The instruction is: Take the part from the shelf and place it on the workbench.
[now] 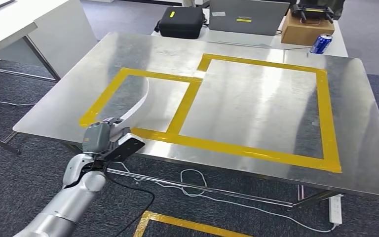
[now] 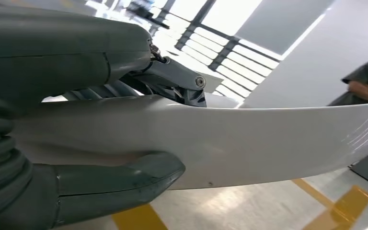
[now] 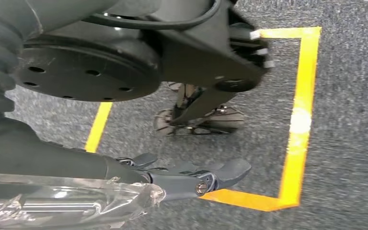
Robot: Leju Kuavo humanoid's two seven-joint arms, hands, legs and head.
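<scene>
**Inspector:** As the left hand [image 1: 109,140] hangs at the near edge of the counter [image 1: 256,106], its fingers [image 2: 124,184] pinch the part [image 1: 139,101] at one end. The rest of the part arcs forward over the smaller of the two yellow tape frames [image 1: 177,116]. I judge that grip is chosen so the free length can be laid flat inside the marking.

**Onlooker:** What is the part made of?

**Inspector:** Thin, white, smooth; it looks like a plastic or coated sheet. It is a long curved strip, broad at the held end in the left wrist view and narrowing away. It keeps its curve under its own weight, so don't expect it to flex when set down. The counter is brushed metal, reflective, with rounded corners.

**Onlooker:** And the other hand?

**Inspector:** The right hand [image 3: 191,177] hangs over grey carpet with yellow floor tape [image 3: 299,120]. Its fingers are loosely extended and hold nothing.

**Onlooker:** Progress?

**Inspector:** The part is off the shelf and not yet released.
</scene>
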